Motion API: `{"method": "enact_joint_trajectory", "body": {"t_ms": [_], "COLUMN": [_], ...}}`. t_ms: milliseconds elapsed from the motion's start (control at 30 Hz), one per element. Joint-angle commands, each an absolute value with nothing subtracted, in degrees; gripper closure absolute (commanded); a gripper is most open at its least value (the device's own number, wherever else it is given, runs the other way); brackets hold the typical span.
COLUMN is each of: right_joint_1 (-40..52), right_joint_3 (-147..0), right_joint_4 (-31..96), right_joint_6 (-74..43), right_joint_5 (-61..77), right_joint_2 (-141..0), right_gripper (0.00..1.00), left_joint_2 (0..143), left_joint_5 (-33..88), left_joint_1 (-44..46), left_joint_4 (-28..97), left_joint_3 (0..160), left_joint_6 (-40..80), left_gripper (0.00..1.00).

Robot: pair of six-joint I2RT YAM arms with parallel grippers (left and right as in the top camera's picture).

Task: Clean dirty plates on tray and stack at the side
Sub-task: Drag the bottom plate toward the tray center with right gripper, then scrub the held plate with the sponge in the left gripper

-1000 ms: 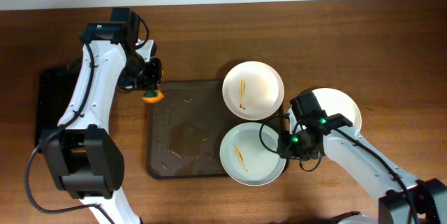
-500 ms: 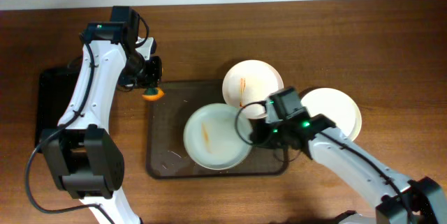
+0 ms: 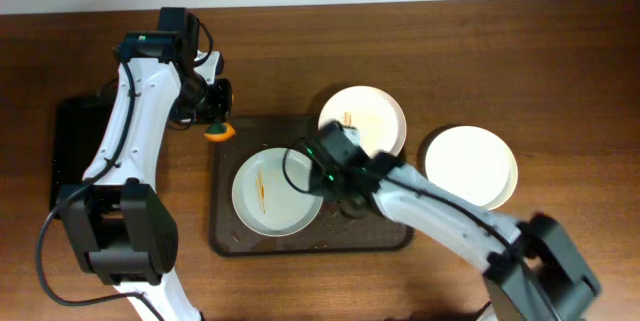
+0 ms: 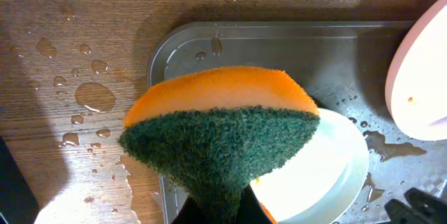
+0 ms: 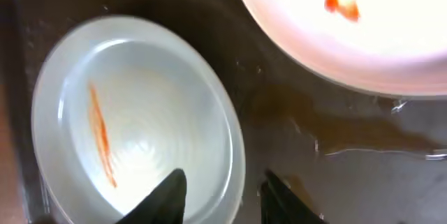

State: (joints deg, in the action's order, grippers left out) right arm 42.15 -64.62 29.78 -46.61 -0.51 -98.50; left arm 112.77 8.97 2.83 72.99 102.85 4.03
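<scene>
Plates wait in three spots. One streaked plate [image 3: 272,193] lies flat in the left half of the tray [image 3: 385,233], with a thin orange line of sauce [image 3: 262,187] down its face. A second streaked plate [image 3: 364,121] rests at the tray's far right corner and overhangs the rim. A third, clean-looking plate [image 3: 472,166] sits on the desk [image 3: 570,61] to the right, apart from the tray.

The right end effector [image 5: 223,185] stands astride the first plate's right rim. Its jaws are parted, one finger over the plate's face and one over wet tray, with no pinch visible. The left end effector [image 3: 216,119] hovers above the tray's far left corner, clamped on an orange-and-green sponge [image 4: 220,133], orange side down, close to the plate but clear of it. Water drops [image 4: 94,97] bead on the desk beside the tray.

Scrubbing the first plate appears to be the step in hand. Doing it well likely means the right arm steadies the rim so the plate cannot skate on the wet tray. The sponge would then come down flat on the streak and sweep along its length, not across. Pressure should be light enough not to tip the plate on its edge. The second streaked plate lies near, so the right arm needs to keep off it.
</scene>
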Motion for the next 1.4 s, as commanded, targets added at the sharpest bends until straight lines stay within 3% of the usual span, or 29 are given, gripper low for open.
{"method": "enact_joint_trajectory", "body": {"t_ms": [0, 100, 333, 500, 600, 667, 900, 1033, 1233, 1367], "right_joint_1": [42.3, 42.2, 42.3, 42.4, 42.4, 42.3, 41.2, 40.7, 40.7, 40.7], "right_joint_3": [-73.3, -75.2, -75.2, -75.2, -75.2, -75.2, -75.2, -75.2, -75.2, -75.2], "right_joint_4": [35.2, 36.7, 35.8, 34.3, 33.6, 33.6, 33.6, 33.6, 33.6, 33.6], "right_joint_6": [-36.8, -36.4, -38.9, -44.7, -46.0, -46.0, -51.2, -51.0, -50.0, -50.0], "right_joint_5": [0.3, 1.0, 1.1, 2.2, 3.9, 4.3, 4.9, 5.6, 5.6, 5.6], "right_joint_2": [-108.9, -112.4, -112.9, -114.7, -116.2, -116.2, -116.2, -116.2, -116.3, -116.3], "right_gripper": [0.64, 0.67, 0.92, 0.91, 0.82, 0.95, 0.96, 0.96, 0.96, 0.96], "left_joint_2": [112.4, 112.4, 112.5, 112.5, 112.5, 112.5, 112.5, 112.5, 112.5, 112.5], "left_joint_5": [9.1, 8.5, 8.6, 8.7, 8.7, 8.7, 10.3, 10.3, 10.2, 16.1], "left_joint_1": [2.6, 2.6, 2.6, 2.6, 2.6, 2.6, 3.6, 7.5, 11.5, 11.5], "left_joint_4": [72.6, 72.2, 70.5, 70.0, 69.9, 69.9, 71.0, 62.7, 39.4, 44.4], "left_joint_3": [102.3, 102.1, 102.0, 100.6, 100.5, 100.5, 94.6, 80.0, 65.2, 64.0], "left_joint_6": [3.0, 3.0, 3.3, 3.4, 3.4, 3.4, 3.4, 6.0, 6.0, -1.1], "left_gripper": [1.00, 1.00, 1.00, 1.00, 1.00, 1.00, 1.00, 1.00, 1.00, 1.00]}}
